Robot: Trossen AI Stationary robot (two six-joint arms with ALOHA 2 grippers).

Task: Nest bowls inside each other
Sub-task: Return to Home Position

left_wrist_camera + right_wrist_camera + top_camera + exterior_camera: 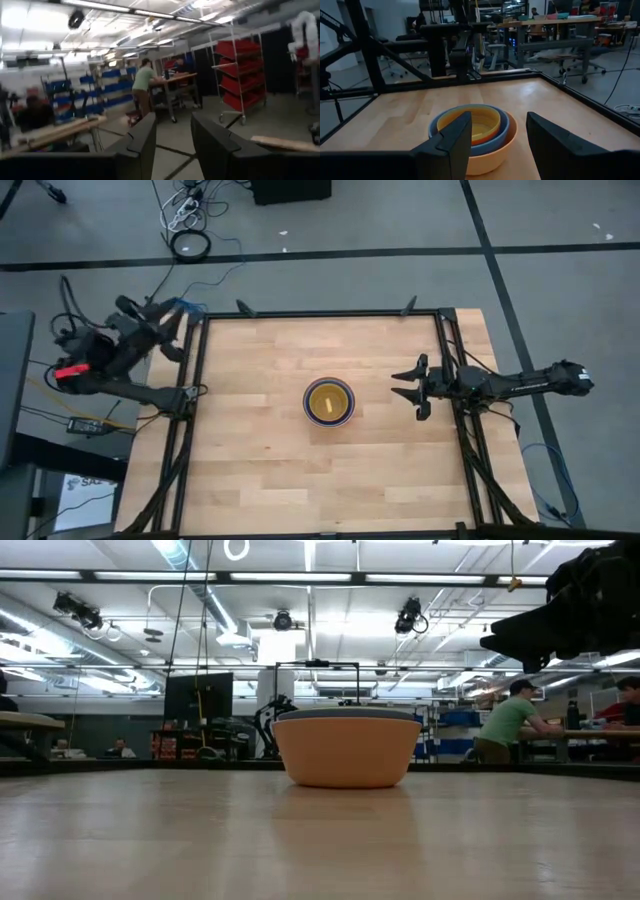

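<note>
The bowls (329, 401) stand nested in one stack at the middle of the table. The orange bowl (496, 150) is outermost and rests on its base. A blue bowl (492, 141) sits in it, and a yellow bowl (480, 125) sits in the blue one. My right gripper (396, 384) hovers open to the right of the stack, level, pointing at it, clear of it (499, 135). My left gripper (172, 330) is open, drawn back over the table's far left corner. In its wrist view it (172, 145) points up into the room.
A black metal frame (320, 313) runs round the wooden table top. Bare wood lies on all sides of the stack. Cables (190, 242) lie on the floor beyond the far edge. People (508, 720) work at benches in the room behind.
</note>
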